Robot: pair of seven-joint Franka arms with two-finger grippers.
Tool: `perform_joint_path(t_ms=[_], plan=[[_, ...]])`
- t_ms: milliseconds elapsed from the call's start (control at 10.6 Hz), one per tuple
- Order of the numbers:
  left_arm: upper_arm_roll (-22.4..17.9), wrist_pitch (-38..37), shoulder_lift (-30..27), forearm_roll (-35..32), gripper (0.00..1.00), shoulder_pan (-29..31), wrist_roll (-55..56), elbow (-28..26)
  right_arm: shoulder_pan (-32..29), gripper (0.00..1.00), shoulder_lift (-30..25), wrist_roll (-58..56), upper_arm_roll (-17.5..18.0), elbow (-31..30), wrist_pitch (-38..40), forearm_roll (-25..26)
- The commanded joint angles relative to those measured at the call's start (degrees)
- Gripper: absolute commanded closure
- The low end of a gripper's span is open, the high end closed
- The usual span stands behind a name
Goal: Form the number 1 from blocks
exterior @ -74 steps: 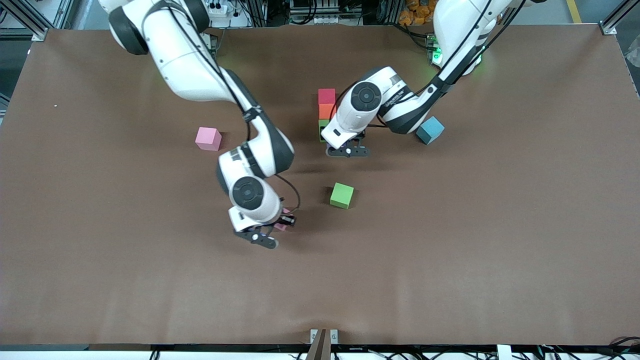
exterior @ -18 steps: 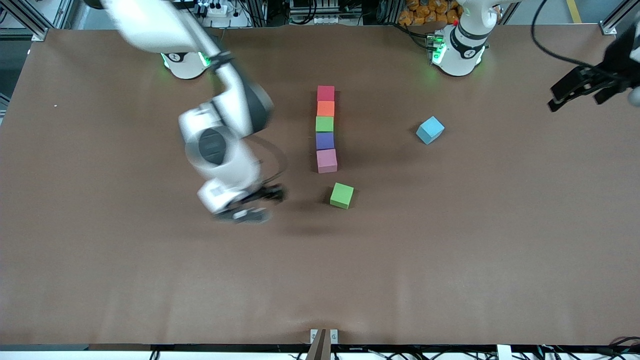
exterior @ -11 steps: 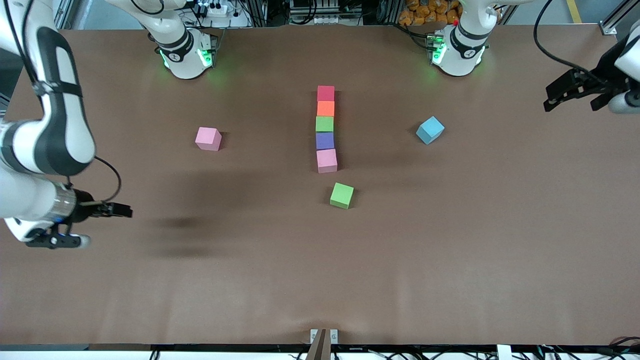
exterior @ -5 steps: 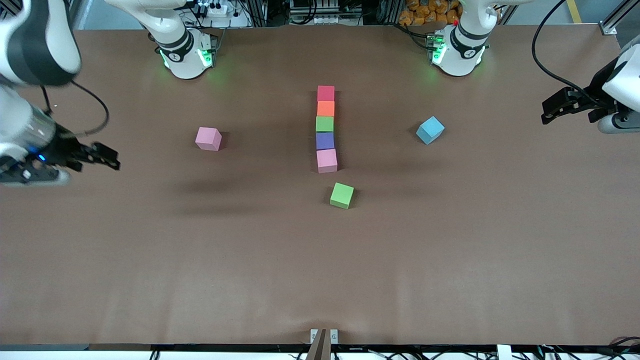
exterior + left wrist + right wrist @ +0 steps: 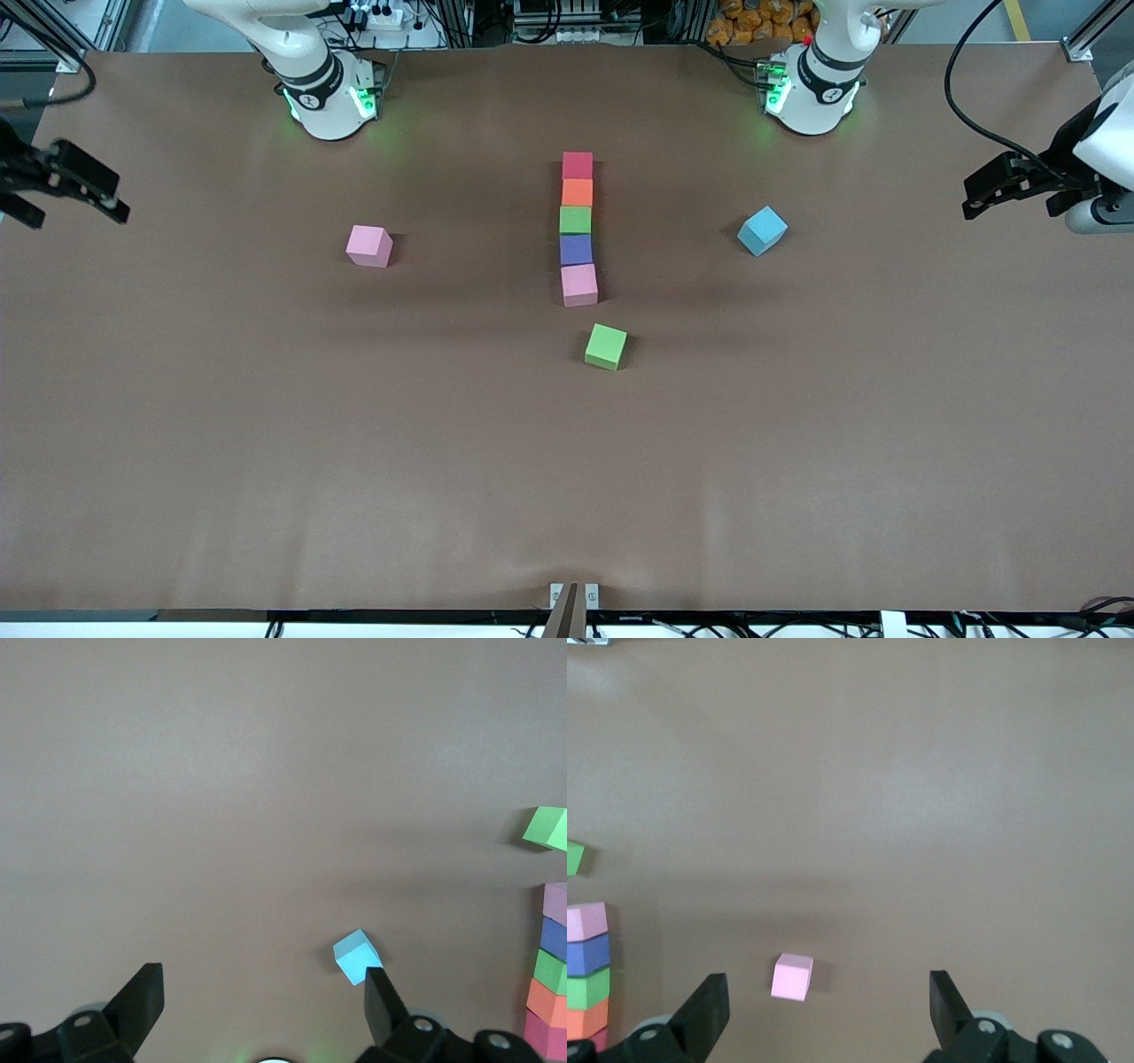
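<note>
Five blocks form a straight column mid-table: red (image 5: 577,165), orange (image 5: 577,192), green (image 5: 575,220), purple (image 5: 576,250) and pink (image 5: 579,285), each touching its neighbour. A second green block (image 5: 606,346) lies loose just nearer the camera than the pink one. Another pink block (image 5: 369,245) sits alone toward the right arm's end, and a light blue block (image 5: 762,230) toward the left arm's end. My right gripper (image 5: 75,213) hangs open and empty at its table end. My left gripper (image 5: 1010,202) is open and empty at the other end. The left wrist view shows the light blue block (image 5: 357,957); the right wrist view shows the lone pink block (image 5: 792,977).
The two arm bases (image 5: 326,84) (image 5: 813,80) stand at the table's back edge. Brown table surface (image 5: 567,478) stretches wide in front of the blocks. A small bracket (image 5: 573,598) sits at the front edge.
The right arm has swung away from the middle out to its end of the table, after a pink block joined the column's near end. The left gripper has also risen and moved out to its own end.
</note>
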State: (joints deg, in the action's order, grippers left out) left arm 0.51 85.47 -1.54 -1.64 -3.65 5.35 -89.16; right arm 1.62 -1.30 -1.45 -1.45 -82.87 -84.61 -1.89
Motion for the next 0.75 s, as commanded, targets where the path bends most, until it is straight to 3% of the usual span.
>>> perform_joint_path(t_ms=[0, 660], plan=[[-0.42, -0.13, -0.48, -0.82, 0.00, -0.66, 0.45, 0.39, 0.67, 0.00, 1.39, -0.05, -0.65, 2.10, 2.34, 0.57], [-0.42, -0.04, -0.48, -0.65, 0.00, -0.66, 0.45, 0.39, 0.84, 0.00, 1.82, -0.05, -0.83, 2.10, 2.87, 0.66]])
